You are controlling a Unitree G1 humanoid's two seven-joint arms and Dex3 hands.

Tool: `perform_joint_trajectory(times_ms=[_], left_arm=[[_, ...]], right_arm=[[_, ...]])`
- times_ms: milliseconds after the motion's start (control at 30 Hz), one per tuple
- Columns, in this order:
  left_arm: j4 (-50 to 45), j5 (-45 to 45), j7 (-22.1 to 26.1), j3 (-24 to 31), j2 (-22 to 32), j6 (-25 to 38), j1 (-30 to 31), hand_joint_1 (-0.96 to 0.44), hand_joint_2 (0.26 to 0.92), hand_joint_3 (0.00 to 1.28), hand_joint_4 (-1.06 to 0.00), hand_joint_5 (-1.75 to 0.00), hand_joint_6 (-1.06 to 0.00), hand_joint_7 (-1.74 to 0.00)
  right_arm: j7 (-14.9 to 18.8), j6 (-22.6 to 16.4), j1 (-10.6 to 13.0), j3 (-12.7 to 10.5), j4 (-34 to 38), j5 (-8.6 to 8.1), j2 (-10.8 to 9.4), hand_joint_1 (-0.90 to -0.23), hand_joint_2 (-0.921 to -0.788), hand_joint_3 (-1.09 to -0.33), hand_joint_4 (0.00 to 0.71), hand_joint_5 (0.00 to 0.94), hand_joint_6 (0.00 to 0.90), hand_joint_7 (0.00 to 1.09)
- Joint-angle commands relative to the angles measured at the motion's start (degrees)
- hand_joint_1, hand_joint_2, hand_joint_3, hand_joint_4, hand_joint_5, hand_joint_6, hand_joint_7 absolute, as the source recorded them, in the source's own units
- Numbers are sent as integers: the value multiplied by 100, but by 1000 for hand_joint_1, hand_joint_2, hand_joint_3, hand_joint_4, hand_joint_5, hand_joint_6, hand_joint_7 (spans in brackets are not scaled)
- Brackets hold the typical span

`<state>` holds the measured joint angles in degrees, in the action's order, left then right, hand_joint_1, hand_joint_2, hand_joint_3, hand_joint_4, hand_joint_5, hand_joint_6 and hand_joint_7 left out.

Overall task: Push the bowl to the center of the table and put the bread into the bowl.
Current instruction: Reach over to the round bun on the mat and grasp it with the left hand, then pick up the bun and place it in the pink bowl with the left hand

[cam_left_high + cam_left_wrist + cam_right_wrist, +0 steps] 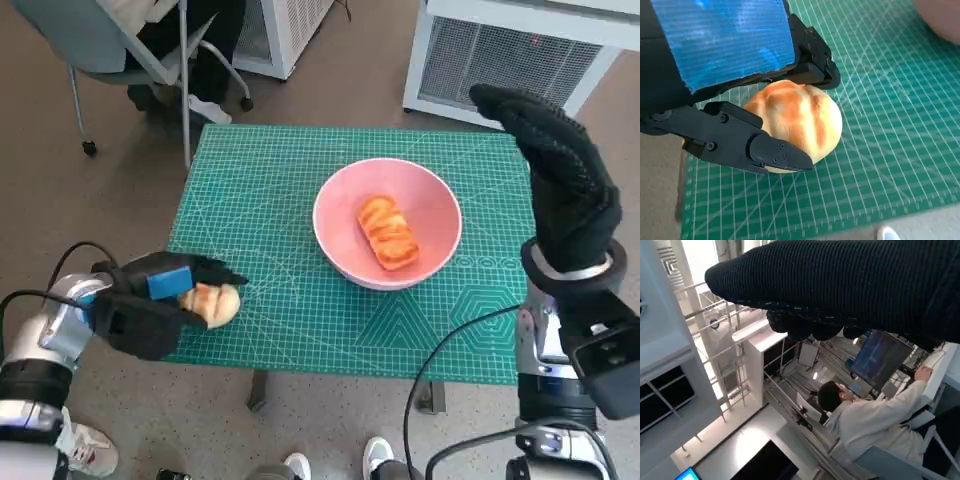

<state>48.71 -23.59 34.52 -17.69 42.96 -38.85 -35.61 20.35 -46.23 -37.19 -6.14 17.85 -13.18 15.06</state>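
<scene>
The left hand point(730, 85) grips the bread roll point(797, 122) between closed fingers point(780, 155); right hand point(565, 185) spread, empty.

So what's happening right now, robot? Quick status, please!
Left hand grips round golden bread roll at green cutting mat's near left edge. Right hand raised, open. Pink bowl mid-table, one loaf inside. Path clear.

Small table point(300, 372) under green cutting mat point(260, 210), pink bowl point(335, 235) on it.
</scene>
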Motion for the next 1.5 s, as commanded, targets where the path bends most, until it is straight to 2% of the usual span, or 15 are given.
perform_joint_trajectory(times_ms=[33,200,400,567,733,900,1100,1333,1500], left_arm=[[104,-40,323,-122,99,-3,54,-16,918,99,-657,-1164,-564,-1113],[-345,575,810,212,296,62,-141,-3,920,80,-683,-1155,-598,-1190],[-1068,1326,1162,785,442,349,-278,0,920,86,-606,-1212,-664,-1167],[-1916,2002,1022,1417,404,607,-443,0,921,130,-536,-1294,-634,-1195],[-2705,2034,472,1685,87,906,-733,0,921,148,-525,-1328,-605,-1204],[-2921,1900,220,1552,-223,920,-1205,0,921,152,-525,-1313,-595,-1228],[-2493,1560,92,1125,-762,578,-1938,0,921,145,-528,-1295,-606,-1230],[-1371,1143,110,565,-1507,258,-2813,0,920,80,-595,-1201,-687,-1169],[-307,836,21,241,-1967,10,-3270,1,920,81,-614,-1111,-677,-1244]], right_arm=[[33,60,99,-26,-24,32,19,-583,-921,-787,265,0,-1,616],[26,80,105,-40,-43,32,21,-586,-921,-786,262,0,-1,610],[20,101,97,-55,-55,38,23,-586,-921,-785,262,0,-1,607],[-9,116,81,-77,-44,67,25,-587,-921,-780,261,0,-1,605],[11,97,39,-74,9,38,2,-587,-921,-777,262,1,-1,605],[21,74,-10,-65,72,32,-23,-586,-921,-776,264,1,-1,602],[21,40,-96,-57,181,44,-52,-583,-921,-772,270,4,2,610],[-21,11,-157,-53,241,100,-77,-583,-921,-769,274,5,-1,617],[-45,31,-164,-57,226,122,-90,-587,-921,-768,276,6,-1,619]])
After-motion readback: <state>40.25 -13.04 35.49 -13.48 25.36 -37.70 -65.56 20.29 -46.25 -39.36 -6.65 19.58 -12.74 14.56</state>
